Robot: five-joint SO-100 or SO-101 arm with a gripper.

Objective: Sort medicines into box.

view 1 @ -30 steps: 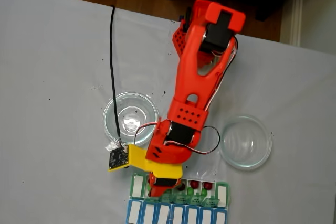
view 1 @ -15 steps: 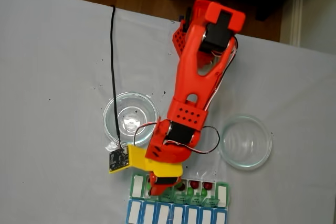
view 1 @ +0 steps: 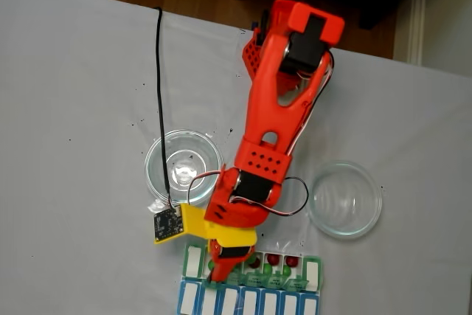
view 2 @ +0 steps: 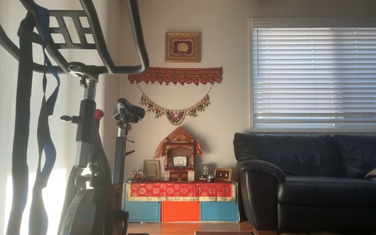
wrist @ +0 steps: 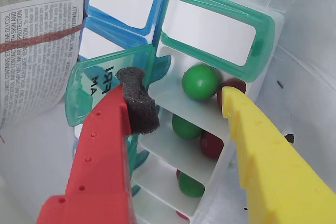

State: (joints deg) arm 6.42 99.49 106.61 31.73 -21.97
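Observation:
My gripper (wrist: 176,95) hangs open over the box (wrist: 262,35), the red finger (wrist: 105,145) on the left and the yellow finger (wrist: 262,150) on the right, with nothing between them. The red finger's black foam pad (wrist: 139,100) lies against an open green lid marked FRI (wrist: 97,85). The open compartments hold medicines: a green ball (wrist: 201,81) beside a dark red one (wrist: 234,86), then another green (wrist: 184,127) and red (wrist: 211,144) pair below. In the fixed view the gripper (view 1: 220,265) covers the left part of the box (view 1: 315,274), and red balls (view 1: 273,260) show to its right.
A blue-lidded row (view 1: 247,302) lies against the box at the table's near edge. Two clear round dishes (view 1: 184,160) (view 1: 345,199) stand on either side of the arm. A black cable (view 1: 157,71) runs to the wrist camera. A printed paper (wrist: 37,51) lies left of the organizers.
The gripper has crept slightly further down over the box toward the blue-lidded row. The green lid at the finger has been pushed further open; nothing else has moved.

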